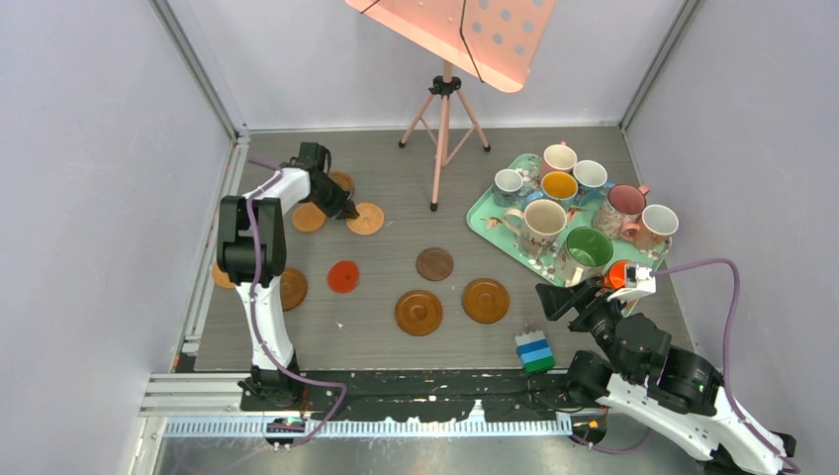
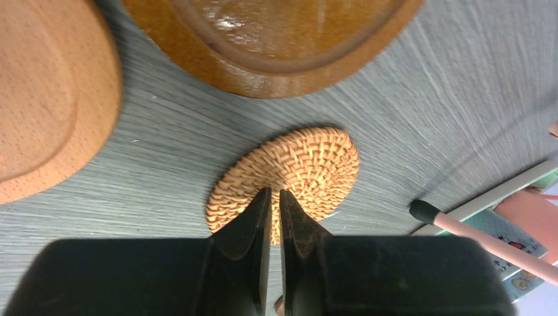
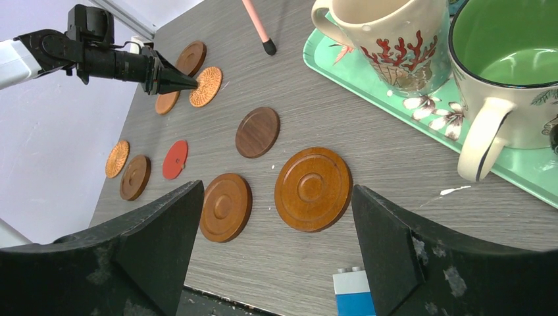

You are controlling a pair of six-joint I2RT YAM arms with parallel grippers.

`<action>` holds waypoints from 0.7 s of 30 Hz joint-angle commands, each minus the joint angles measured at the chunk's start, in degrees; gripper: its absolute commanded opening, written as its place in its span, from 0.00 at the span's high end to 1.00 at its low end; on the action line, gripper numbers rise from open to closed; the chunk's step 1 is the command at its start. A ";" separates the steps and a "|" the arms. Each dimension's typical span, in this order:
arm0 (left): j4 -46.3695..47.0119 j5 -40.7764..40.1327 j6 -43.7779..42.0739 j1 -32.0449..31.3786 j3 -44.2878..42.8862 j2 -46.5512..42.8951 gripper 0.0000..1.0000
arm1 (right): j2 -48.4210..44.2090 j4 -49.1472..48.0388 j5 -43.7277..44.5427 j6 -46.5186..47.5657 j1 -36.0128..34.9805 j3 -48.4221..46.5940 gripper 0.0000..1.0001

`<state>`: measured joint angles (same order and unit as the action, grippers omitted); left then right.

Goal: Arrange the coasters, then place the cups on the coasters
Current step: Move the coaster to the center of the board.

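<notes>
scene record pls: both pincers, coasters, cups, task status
left pincer: nearly shut, tips at near rim of woven coaster; actual grip unclear
right pincer: open, holding nothing
coasters: nine on the table, none under a cup
cups: nine visible, all on the mint tray
status: no cup on a coaster yet

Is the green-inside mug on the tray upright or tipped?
Upright: the mug has its mouth facing up, base on the mint tray.
</notes>
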<state>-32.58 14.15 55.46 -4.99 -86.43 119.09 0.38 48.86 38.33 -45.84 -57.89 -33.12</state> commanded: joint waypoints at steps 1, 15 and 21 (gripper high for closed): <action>-3.59 -2.27 -1.68 0.51 -1.21 0.87 0.89 | -5.99 -0.65 1.82 0.06 0.06 -1.32 0.10; -9.44 -7.31 -4.30 0.69 -6.54 2.40 0.90 | -6.56 -0.22 1.75 -0.14 0.06 -1.33 0.10; -9.33 -7.17 -4.76 0.64 -7.56 2.24 0.91 | -6.87 -0.11 1.88 -0.29 0.05 -1.38 0.10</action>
<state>-40.84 7.90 52.01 -4.73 -91.92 121.30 0.38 49.15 38.50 -45.84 -57.89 -33.12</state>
